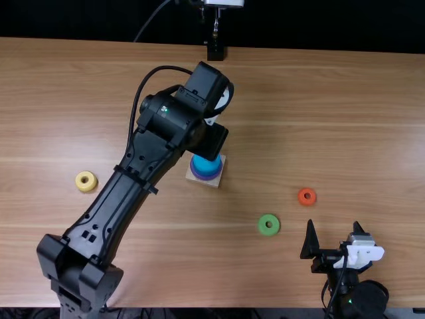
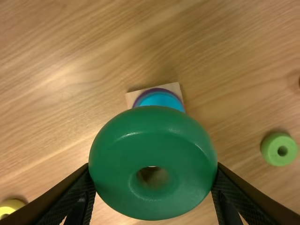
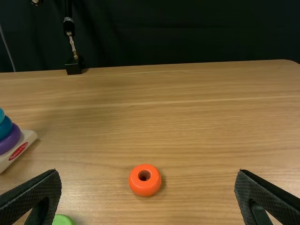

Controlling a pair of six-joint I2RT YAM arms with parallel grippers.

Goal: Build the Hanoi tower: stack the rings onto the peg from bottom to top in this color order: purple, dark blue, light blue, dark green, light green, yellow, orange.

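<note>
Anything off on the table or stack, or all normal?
Nothing stands out. Purple ring, dark blue ring and light blue ring are stacked in order; dark green ring is in the left claw; light green ring, yellow ring, orange ring lie flat.

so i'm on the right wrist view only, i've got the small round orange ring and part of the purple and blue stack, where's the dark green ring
Observer: The glossy, round dark green ring is held between the fingers of the left end effector.

Operator: ok, any other ring out of my sight

Observer: Yes, a small, round yellow ring lies on the light brown wooden table, on the opposite side of the black left arm from the stack of purple and blue rings.
</note>
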